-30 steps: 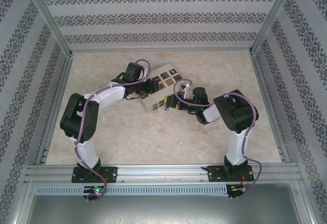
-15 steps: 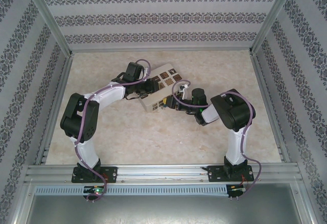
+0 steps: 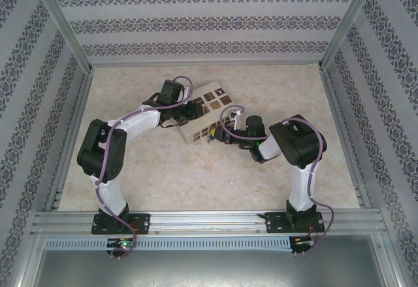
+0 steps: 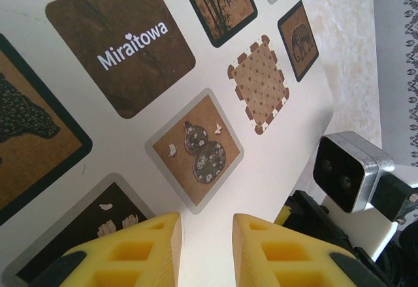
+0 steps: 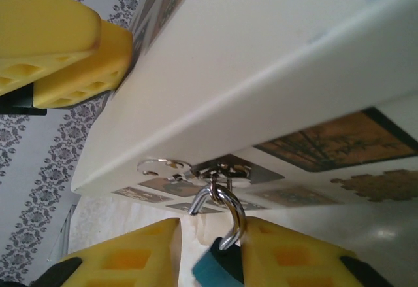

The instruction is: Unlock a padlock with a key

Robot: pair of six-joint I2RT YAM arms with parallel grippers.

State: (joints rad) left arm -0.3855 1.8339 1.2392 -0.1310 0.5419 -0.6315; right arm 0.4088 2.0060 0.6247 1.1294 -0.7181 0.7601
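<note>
while the left gripper (image 4: 206,221) hangs slightly parted and empty over the box (image 4: 274,169), the right gripper (image 5: 210,235) flanks the padlock (image 5: 212,272), grip unclear.

**A robot test cell in a lab**

We see a left arm (image 3: 108,163) and a right arm (image 3: 300,146) bolted to an aluminium rail (image 3: 209,220). A metal frame (image 3: 61,22) holds wallpaper panels (image 3: 209,22) around a marble-look tabletop (image 3: 196,176).

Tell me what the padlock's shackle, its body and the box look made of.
Shackle: polished metal, by its silvery glints. Padlock body: blue, matte, plastic or painted; unclear. Box: cream printed cardboard, probably, smooth with a slight sheen.
</note>
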